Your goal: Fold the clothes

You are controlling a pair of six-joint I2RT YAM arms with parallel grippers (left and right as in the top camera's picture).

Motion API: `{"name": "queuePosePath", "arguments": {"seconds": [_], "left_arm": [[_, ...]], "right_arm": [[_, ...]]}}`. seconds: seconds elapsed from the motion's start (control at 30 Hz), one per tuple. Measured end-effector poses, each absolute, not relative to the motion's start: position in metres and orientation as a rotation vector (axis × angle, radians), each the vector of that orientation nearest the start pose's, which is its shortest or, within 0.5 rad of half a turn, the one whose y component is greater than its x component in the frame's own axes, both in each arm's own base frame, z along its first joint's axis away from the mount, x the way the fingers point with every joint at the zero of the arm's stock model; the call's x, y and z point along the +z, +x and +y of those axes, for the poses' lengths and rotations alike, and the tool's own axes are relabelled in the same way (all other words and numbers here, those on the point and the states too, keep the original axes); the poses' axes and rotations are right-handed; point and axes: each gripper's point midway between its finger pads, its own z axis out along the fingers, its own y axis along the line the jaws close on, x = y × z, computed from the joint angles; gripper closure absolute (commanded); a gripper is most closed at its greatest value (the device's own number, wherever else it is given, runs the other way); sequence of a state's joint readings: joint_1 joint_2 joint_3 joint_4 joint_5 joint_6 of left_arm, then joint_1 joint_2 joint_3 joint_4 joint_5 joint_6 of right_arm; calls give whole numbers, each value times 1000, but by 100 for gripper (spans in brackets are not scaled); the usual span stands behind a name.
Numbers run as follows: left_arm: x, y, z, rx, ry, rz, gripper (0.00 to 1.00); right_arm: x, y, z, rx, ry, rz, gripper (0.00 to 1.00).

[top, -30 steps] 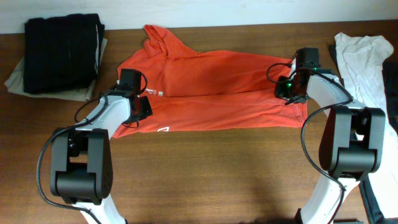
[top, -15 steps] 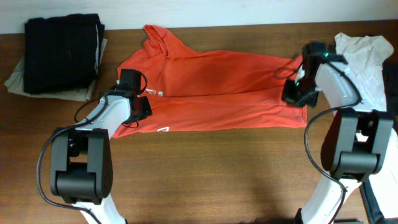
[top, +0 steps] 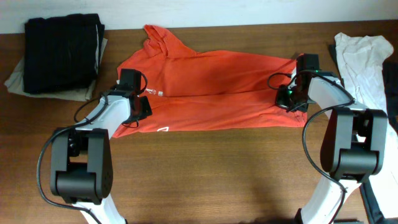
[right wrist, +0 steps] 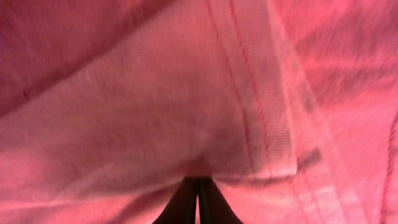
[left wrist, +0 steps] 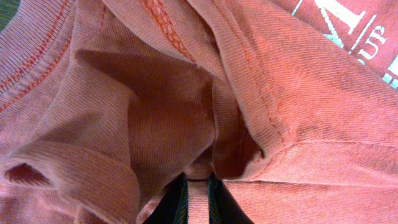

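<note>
Brown table (top: pixel 205 168) carries T-shirt (top: pixel 211 81), apparently folded once lengthwise, left jaws and right jaws each pinched shut on its ends; further folds look due.

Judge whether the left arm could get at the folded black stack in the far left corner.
Probably not yet: the left gripper is shut on the T-shirt. Only bare table lies between it and the black stack, so after releasing, likely yes.
</note>
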State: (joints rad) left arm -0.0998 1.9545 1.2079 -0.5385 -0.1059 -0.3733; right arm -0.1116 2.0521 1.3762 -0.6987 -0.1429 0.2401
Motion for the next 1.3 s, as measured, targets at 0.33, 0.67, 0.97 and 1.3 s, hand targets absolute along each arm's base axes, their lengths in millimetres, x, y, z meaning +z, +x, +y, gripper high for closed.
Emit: {"name": "queuePosePath", "arguments": {"seconds": [0.33,0.67,0.97,1.3], "left_arm": [[1,408,-23,51,-408,2809,87],[1,408,-22,56,-398,2812,88],[23,398,-16,137,-397,2944,78],[20,401,-19,114,-386,2945,99]], "right_arm": [[4,439,-47,48,498,2805,88],[20,466,-79,30,680,2639,80],[100,404,-56,168,758,2949,75],[0,365,-20,233,678,3055,84]]}}
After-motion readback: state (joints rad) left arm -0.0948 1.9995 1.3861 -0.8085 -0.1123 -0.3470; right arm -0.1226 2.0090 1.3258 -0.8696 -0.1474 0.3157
